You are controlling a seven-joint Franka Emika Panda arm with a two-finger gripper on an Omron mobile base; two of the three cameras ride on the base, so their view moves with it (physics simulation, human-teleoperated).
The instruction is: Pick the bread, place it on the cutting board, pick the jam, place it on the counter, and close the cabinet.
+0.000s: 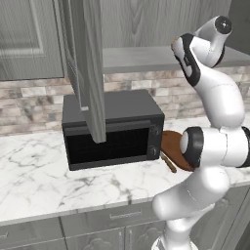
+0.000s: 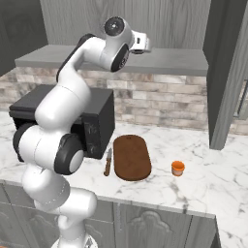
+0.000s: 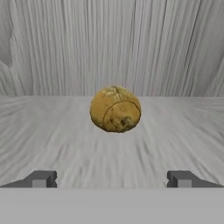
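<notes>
Hand view, nearest the camera: the two dark fingertips point(image 3: 41, 179) of the gripper point(image 3: 112, 179) stand wide apart at the lower left and lower right, with nothing between them. Beyond them, centred in the gap but clear of both tips, the bread point(image 3: 115, 109) sits on the grey shelf point(image 3: 52, 131) inside the cabinet point(image 2: 160, 22), a round golden-brown lump with a crack line across its top; the wood-grain back wall of the cabinet rises just behind it. Right base view: the white arm reaches up from the lower left, its hand at the front edge of the shelf, pointing inward. Below it, on the counter point(image 2: 203, 179), the cutting board point(image 2: 131, 157) lies flat just right of the black microwave point(image 2: 94, 121), with a knife point(image 2: 108, 162) lying just beside its left edge. The jam point(image 2: 178, 168), a small orange jar, stands upright on the marble near the board's right side, apart from it. Farther right, one cabinet door point(image 2: 227, 72) stands open. Left base view: the other open door point(image 1: 90, 68) hangs in front of the microwave, and part of the board shows behind the arm's elbow.
</notes>
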